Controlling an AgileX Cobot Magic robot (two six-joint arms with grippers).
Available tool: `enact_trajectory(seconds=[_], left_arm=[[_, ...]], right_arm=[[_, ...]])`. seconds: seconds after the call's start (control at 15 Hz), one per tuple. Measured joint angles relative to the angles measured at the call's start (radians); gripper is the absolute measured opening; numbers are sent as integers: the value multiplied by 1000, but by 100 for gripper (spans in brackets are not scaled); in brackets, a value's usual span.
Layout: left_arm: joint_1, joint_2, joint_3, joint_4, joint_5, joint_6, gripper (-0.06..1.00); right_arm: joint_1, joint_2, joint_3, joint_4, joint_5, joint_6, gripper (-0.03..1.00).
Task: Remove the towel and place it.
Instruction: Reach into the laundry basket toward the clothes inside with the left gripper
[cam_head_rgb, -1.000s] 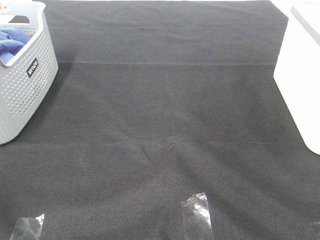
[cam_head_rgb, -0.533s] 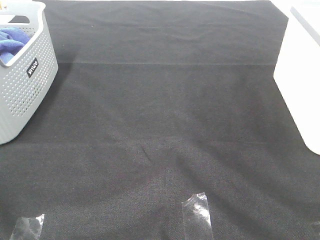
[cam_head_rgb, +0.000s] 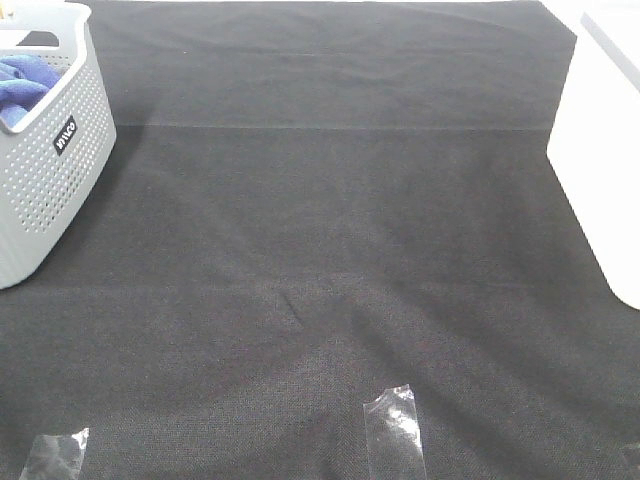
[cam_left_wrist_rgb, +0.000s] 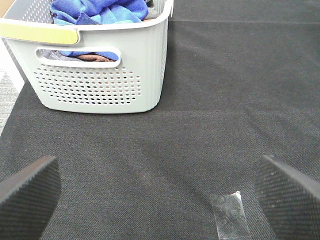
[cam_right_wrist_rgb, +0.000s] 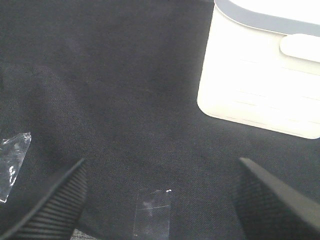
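The blue towel (cam_head_rgb: 22, 84) lies bunched inside a grey perforated basket (cam_head_rgb: 45, 190) at the far left of the exterior high view. In the left wrist view the towel (cam_left_wrist_rgb: 95, 11) fills the top of the basket (cam_left_wrist_rgb: 100, 75), with other cloths under it. My left gripper (cam_left_wrist_rgb: 157, 192) is open and empty, high over the black tablecloth, a short way in front of the basket. My right gripper (cam_right_wrist_rgb: 160, 192) is open and empty over the cloth near a white bin (cam_right_wrist_rgb: 260, 70). Neither gripper shows in the exterior high view.
A black tablecloth (cam_head_rgb: 330, 250) covers the table. A white bin (cam_head_rgb: 605, 150) stands at the right edge. Clear tape pieces (cam_head_rgb: 395, 430) (cam_head_rgb: 55, 455) hold the cloth along the front edge; tape also shows in the left wrist view (cam_left_wrist_rgb: 230, 215) and the right wrist view (cam_right_wrist_rgb: 152, 212).
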Motion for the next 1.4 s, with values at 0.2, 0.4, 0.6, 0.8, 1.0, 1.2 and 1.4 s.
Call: enact_trajectory(seconds=[0.2,0.4,0.6,0.8,1.0,1.2,1.4], left_arm=[[0,85,-96,1,49,114,99],[0,352,-292,6,68,295,99],[0,641,-488,8,67,491,99],[0,924,-683,28,52,752,99],[0,1212,-875,92,21,895,99],[0,1445,-1030,258,-1,918,99],[3,1651,-1146,372,-3,958,99]], right_arm=[[0,0,0,0,0,0,76],[0,0,0,0,0,0,76],[0,0,0,0,0,0,76],[0,0,0,0,0,0,76],[0,0,0,0,0,0,76],[0,0,0,0,0,0,76],[0,0,0,0,0,0,76]])
